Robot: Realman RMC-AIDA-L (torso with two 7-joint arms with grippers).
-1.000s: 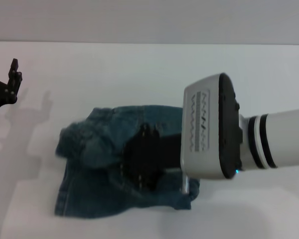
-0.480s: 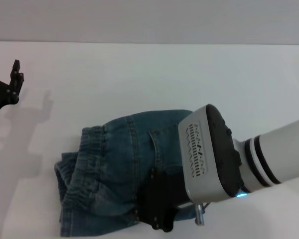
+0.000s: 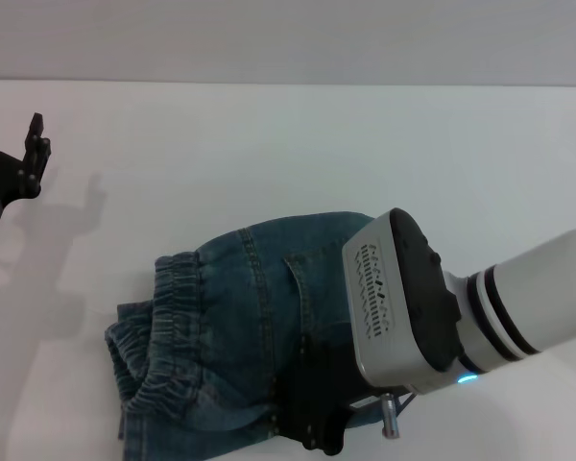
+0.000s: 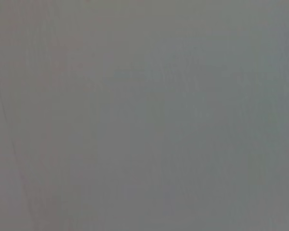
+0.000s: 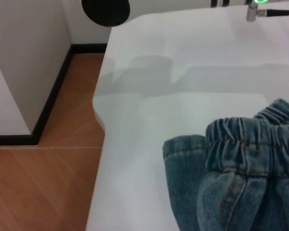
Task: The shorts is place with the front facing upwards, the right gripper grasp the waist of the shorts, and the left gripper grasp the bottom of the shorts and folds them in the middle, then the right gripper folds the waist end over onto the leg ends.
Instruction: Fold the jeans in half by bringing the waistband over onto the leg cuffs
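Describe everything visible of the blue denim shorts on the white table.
The blue denim shorts lie folded into a compact bundle on the white table, toward its near edge. The ruffled elastic waistband runs along the bundle's left side, lying over a flat stitched hem that pokes out beneath it. Orange-tan seams and a pocket edge cross the top layer. The right gripper presses on the bundle's near right part; its black claw hides the cloth there. The left gripper stays apart at the far left.

White table point(image 5: 135, 120), wooden floor point(image 5: 38, 183), pale wall point(image 5: 24, 57).
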